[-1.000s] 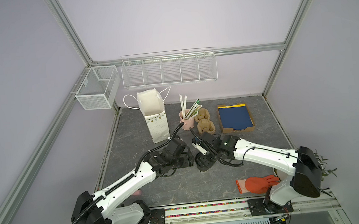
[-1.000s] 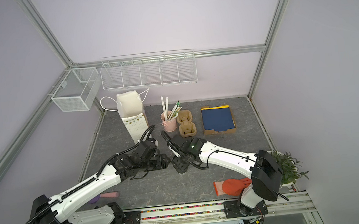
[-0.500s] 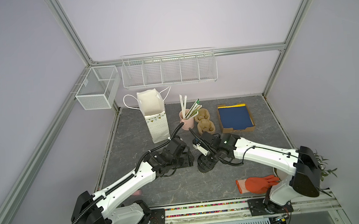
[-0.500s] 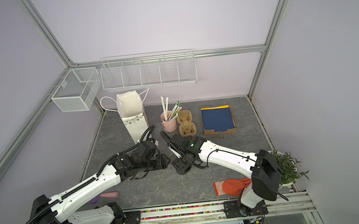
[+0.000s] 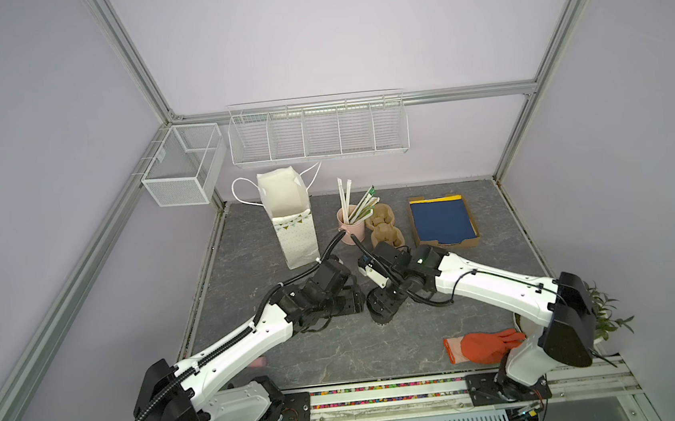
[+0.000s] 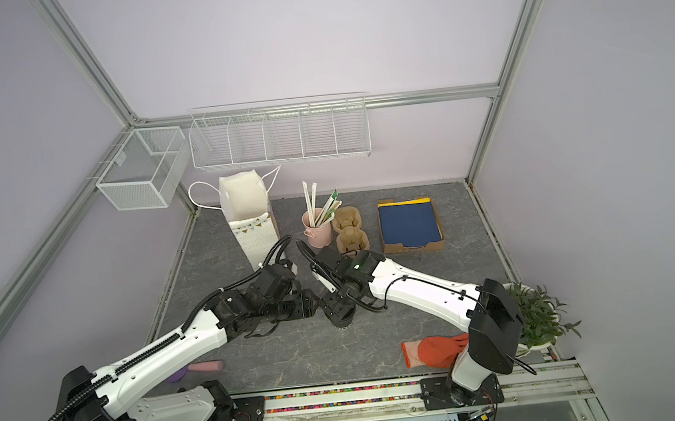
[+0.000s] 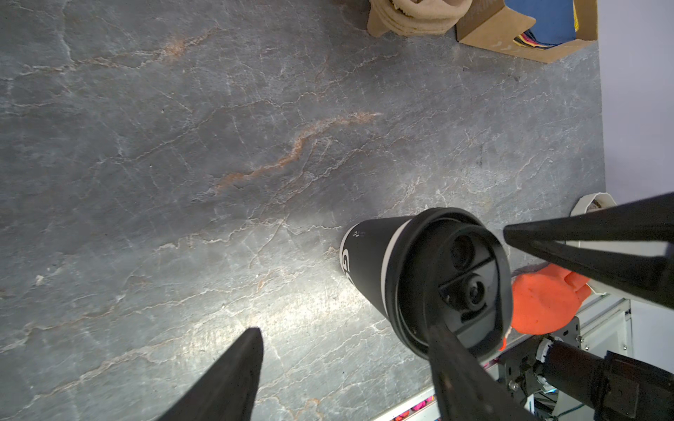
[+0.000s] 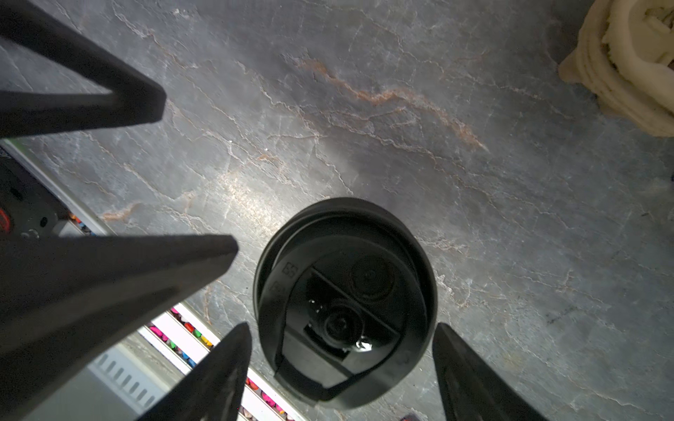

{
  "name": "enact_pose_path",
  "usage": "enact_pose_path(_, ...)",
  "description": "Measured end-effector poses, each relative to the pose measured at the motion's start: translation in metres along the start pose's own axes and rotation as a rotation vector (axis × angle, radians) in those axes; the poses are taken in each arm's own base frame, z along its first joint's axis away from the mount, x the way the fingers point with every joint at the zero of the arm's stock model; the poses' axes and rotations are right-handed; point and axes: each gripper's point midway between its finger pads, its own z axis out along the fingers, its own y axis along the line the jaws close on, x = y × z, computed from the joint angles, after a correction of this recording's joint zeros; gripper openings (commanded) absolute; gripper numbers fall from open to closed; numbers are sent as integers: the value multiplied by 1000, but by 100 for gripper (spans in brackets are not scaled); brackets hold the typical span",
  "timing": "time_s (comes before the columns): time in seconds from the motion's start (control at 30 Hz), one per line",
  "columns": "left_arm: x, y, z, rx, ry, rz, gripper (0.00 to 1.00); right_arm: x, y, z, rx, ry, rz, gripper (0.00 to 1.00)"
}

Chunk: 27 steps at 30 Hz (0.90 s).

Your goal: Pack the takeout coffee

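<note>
I see the small black paper cup [image 5: 381, 318], capped with a round black plastic lid [image 8: 346, 291], standing upright near the middle of the grey marbled counter [image 5: 340, 357]. My right gripper [image 8: 341, 328] hangs over it with jaws apart, one finger on each side of the lid. My left gripper [image 7: 344, 330] sits just beside the cup, spread wide and holding nothing.

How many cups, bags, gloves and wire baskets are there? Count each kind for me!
Cups: 2 (black coffee cup, pink cup)
Paper bag: 1
Orange glove: 1
Wire baskets: 2 (small basket, long basket)
Total: 6
</note>
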Motion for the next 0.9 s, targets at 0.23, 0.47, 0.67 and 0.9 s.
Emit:
enact_pose_path(0.23,-3,-13,-4,40,6,0,74,-2,-14,-35,-15,-126,82,85)
enact_pose_path(0.47,-5,-41,-5,77,16,44,75,33,-40,-40,-54,-214,283,86)
enact_pose_path(0.67,3,-36,15,19,74,47,75,50,-38,-25,-126,-262,409,87)
enact_pose_path(0.9,9,-29,25,-15,106,47,75,57,-46,-19,-155,-326,535,88)
